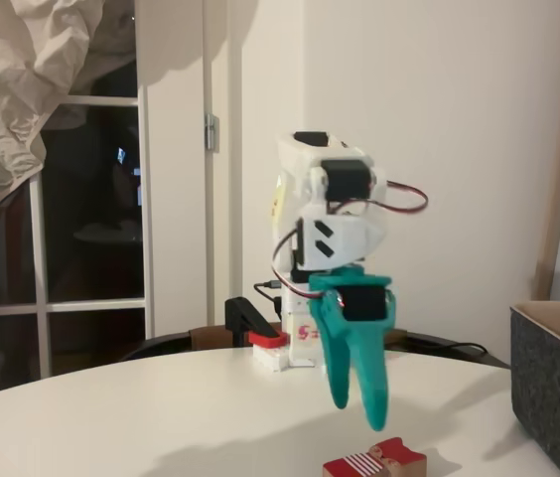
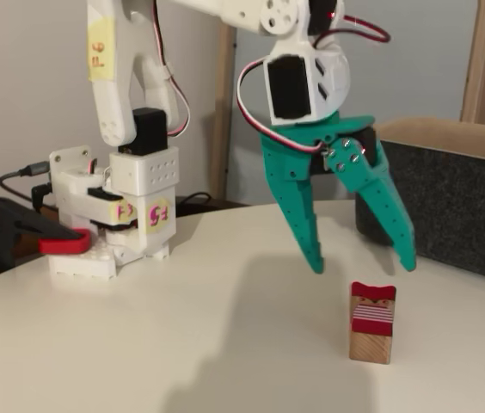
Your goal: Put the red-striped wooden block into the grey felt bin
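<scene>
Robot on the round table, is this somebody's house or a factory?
Probably somebody's home, not a factory. There's a glass-paned door with night outside, plain white walls, and a white table holding a felt bin and a wooden block.

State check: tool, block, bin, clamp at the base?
tool: open, empty, above the table, fingers pointing down
red-striped wooden block: on the table, free, below the tool, untouched
grey felt bin: upright on the table, open top, contents not visible
clamp: at the arm base, by the table edge
</scene>
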Available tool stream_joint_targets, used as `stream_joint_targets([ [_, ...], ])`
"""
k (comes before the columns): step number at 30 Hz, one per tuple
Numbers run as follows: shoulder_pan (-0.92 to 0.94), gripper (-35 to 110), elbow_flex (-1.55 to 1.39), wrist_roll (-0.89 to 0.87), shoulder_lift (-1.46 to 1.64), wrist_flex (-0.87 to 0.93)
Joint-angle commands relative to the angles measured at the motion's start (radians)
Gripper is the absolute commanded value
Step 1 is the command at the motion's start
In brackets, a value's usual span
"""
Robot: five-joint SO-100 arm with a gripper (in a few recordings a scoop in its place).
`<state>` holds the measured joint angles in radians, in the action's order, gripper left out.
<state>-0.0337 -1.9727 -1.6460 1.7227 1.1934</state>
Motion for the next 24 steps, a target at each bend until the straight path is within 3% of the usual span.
stream_joint_targets([
  [1,-0.005,33,0.029,0.005,-0.012,0.026],
  [24,-0.015,34,0.032,0.049,-0.196,-0.067],
])
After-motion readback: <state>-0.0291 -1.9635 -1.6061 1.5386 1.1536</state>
